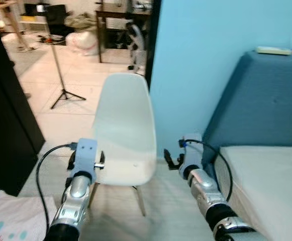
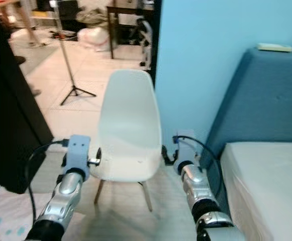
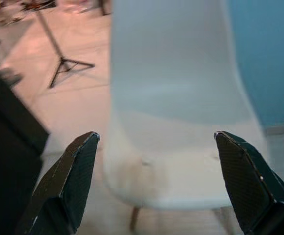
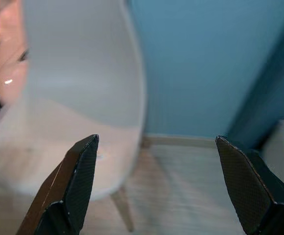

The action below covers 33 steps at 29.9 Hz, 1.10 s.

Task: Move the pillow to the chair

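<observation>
Both the left gripper (image 3: 156, 147) and right gripper (image 4: 156, 147), fingers spread and empty, flank the white moulded-plastic chair (image 1: 123, 133) at frame centre, its seat bare.

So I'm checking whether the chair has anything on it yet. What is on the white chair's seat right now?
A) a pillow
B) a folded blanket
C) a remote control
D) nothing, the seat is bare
D: the white chair shows a bare seat, and both the left gripper and the right gripper are open with nothing between their fingers.
</observation>
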Tool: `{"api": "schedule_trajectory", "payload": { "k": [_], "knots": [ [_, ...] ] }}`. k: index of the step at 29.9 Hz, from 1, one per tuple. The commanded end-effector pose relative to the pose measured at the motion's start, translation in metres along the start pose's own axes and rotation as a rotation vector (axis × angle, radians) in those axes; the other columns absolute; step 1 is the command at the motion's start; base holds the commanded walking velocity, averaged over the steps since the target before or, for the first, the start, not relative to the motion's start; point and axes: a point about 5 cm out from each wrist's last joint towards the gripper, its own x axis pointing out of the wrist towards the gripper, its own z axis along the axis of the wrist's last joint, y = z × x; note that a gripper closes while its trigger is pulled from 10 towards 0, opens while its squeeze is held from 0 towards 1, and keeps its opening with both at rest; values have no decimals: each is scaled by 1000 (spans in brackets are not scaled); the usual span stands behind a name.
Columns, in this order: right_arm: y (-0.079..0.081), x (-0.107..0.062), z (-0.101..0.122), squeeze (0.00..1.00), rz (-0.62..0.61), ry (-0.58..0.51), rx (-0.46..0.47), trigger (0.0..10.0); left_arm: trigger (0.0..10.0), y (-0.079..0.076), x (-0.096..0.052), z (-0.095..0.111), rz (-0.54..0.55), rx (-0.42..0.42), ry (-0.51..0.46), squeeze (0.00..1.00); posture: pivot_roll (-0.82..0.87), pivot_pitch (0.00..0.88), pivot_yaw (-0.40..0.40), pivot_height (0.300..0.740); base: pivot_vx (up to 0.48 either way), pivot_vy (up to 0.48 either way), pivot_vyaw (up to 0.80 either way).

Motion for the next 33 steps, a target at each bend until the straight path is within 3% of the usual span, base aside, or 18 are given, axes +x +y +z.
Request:
{"api": "schedule_trajectory", "payload": {
  "k": [1, 33],
  "knots": [
    [2, -1, -4, 0, 3, 18, 5, 10000, 10000, 1, 0, -3, 5, 5, 10, 0, -11, 0, -60, 740, 0, 0, -800],
    [0, -2, -6, 0, 1, 17, 33, 10000, 10000, -3, -2, -5, 2, -1, 16, 0, -23, 0, -58, 740, 0, 0, -800]
  ]
}}
